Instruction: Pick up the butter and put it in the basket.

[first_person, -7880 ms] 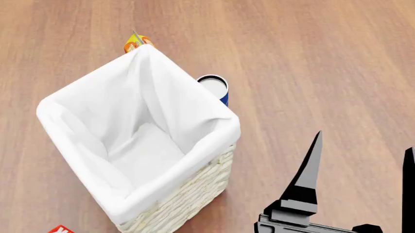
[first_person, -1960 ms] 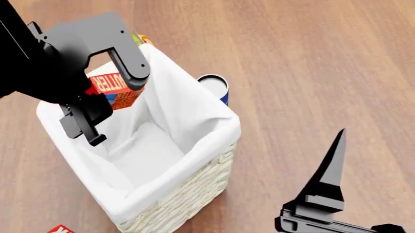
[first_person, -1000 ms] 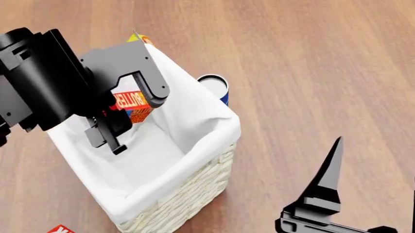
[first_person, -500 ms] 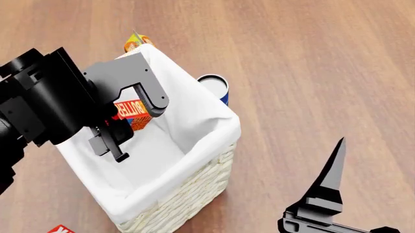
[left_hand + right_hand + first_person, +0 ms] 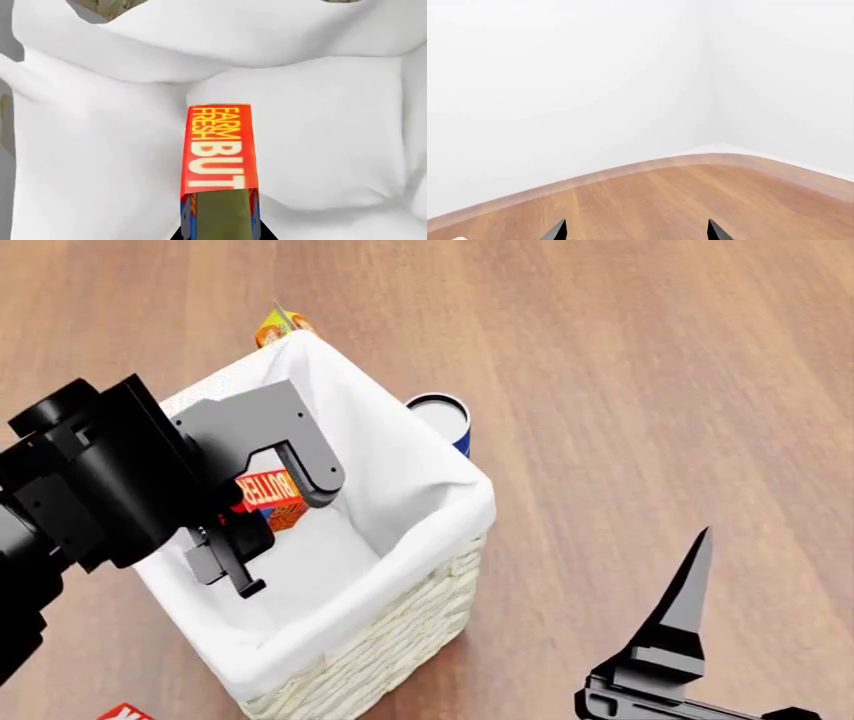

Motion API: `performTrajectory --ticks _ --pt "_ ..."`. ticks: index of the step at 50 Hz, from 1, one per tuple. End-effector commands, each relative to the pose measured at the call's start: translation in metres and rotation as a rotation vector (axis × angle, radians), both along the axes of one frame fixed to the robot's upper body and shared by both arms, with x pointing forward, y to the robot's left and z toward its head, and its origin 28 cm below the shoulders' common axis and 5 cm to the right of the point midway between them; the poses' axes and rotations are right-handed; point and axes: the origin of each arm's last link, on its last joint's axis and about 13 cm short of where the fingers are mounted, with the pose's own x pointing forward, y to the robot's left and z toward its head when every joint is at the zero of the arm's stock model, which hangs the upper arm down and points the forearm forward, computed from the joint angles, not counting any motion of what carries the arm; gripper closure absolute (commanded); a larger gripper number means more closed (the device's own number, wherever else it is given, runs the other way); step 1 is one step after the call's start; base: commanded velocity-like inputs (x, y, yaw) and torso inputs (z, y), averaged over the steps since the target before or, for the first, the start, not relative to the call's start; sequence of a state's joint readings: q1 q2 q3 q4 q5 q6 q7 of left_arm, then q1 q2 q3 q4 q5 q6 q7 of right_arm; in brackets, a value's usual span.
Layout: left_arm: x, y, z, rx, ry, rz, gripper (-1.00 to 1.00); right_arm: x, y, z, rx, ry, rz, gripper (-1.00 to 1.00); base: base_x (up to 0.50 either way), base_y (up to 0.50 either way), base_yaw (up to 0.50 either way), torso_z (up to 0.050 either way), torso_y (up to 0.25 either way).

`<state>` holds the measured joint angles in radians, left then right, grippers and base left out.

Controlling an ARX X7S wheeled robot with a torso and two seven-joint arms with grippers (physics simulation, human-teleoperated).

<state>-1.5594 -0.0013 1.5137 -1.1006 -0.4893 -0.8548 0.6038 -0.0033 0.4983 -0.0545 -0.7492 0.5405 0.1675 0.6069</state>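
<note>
Fingers point(image 5: 274, 510) around boxy butter point(image 5: 268, 492) carton

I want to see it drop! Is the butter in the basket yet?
Almost. The picking up is done: the left gripper holds the butter down inside the basket, above the liner. It just has to let go. The right gripper waits open, off to the side.

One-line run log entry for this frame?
phase: place | left hand: shut on butter, inside basket | right hand: open, idle | butter not released
</note>
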Motion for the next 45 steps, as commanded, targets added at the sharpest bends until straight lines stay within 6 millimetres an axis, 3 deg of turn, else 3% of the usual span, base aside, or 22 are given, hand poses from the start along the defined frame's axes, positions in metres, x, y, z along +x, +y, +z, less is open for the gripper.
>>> performTrajectory --ticks 1,45 --pt "0.001 0.001 -0.001 0.026 -0.039 0.002 1.0 0.001 0.0 -0.002 -0.001 0.006 0.0 -1.0 0.0 0.0 0.0 0.0 0.0" --pt "0.001 -0.002 -0.019 0.025 -0.085 -0.001 1.0 0.003 -0.002 -0.006 0.003 0.019 -0.009 -1.0 0.0 0.0 0.0 0.0 0.0"
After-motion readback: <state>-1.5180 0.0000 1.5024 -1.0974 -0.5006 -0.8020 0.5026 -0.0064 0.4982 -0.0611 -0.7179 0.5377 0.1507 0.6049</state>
